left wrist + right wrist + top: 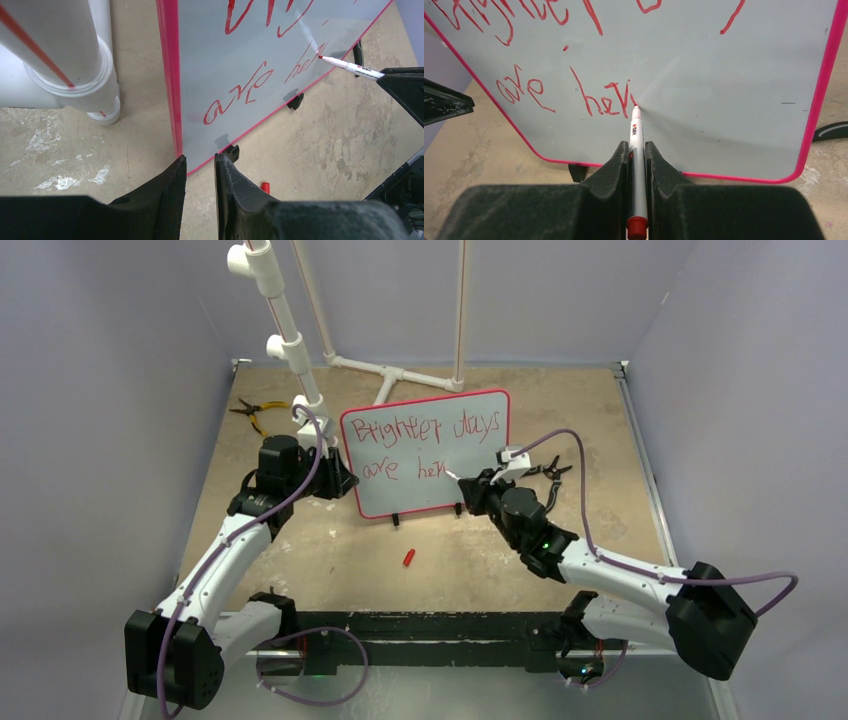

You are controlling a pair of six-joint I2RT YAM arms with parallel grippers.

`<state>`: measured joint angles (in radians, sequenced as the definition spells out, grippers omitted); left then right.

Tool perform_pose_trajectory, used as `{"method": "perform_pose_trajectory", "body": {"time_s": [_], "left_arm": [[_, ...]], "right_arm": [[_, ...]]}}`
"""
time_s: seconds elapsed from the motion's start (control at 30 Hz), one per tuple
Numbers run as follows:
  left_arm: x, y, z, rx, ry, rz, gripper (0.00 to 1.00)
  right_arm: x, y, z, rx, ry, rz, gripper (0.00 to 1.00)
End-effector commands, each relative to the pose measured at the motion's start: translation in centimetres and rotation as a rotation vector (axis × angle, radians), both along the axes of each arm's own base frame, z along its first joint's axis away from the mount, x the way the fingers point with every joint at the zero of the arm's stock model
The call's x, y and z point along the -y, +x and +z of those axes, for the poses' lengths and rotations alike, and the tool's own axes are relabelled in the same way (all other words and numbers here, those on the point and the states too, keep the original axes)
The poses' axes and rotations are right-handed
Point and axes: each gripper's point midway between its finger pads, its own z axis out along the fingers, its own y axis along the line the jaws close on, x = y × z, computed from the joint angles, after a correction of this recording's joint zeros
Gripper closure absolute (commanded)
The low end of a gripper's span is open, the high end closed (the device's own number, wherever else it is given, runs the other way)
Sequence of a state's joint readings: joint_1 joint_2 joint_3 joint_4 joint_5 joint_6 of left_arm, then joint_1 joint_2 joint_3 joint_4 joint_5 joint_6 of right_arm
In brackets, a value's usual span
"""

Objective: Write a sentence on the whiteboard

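The whiteboard [470, 455] stands upright on its black feet mid-table, red-framed. The sentence [420, 430] in red reads "Brighter days" above "are her". My right gripper [636, 145] is shut on a white marker [635, 125] with a red end. Its tip touches the board just after the last letter [624, 102]. The marker [350, 67] also shows in the left wrist view, tip on the whiteboard [240, 115]. My left gripper [200, 157] holds nothing between its fingertips. From above it [338, 478] sits at the board's left edge.
A red marker cap [408, 557] lies on the table in front of the board. Yellow-handled pliers [255, 412] lie at the back left. A white pipe stand [285, 330] rises just left of the board, close to the left gripper. A small black tool [552, 472] lies right of the board.
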<state>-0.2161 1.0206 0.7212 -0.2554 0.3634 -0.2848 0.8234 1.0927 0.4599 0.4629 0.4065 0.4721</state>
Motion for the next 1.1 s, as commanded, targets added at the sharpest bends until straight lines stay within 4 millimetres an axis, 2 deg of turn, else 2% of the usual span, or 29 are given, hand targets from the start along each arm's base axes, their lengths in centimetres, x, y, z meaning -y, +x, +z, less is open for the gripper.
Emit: {"method": "perform_pose_trajectory", "body": {"time_s": [0.0,0.23,0.5,0.8,1.07], "left_arm": [[-0.1,0.2,0.3,0.030,-0.003,-0.004,0.74],[-0.1,0.2,0.3,0.029,-0.003,-0.002,0.74],[-0.2,0.2,0.3,0.030,-0.001,0.000,0.74],[-0.2,0.2,0.3,0.030,-0.002,-0.001,0.74],[-0.2,0.2,0.3,0.031,-0.002,-0.001,0.74]], "right_arm": [[1.3,0.4,0.5,-0.003,0.010,-0.072,1.00],[1.7,0.7,1.9,0.034,0.014,-0.093,1.00],[0.7,1.2,4.0,0.097,0.033,-0.056,1.00],[-0.4,1.0,3.6,0.095,0.029,-0.003,1.00],[-0.5,1.0,2.1,0.060,0.004,0.001,1.00]]}}
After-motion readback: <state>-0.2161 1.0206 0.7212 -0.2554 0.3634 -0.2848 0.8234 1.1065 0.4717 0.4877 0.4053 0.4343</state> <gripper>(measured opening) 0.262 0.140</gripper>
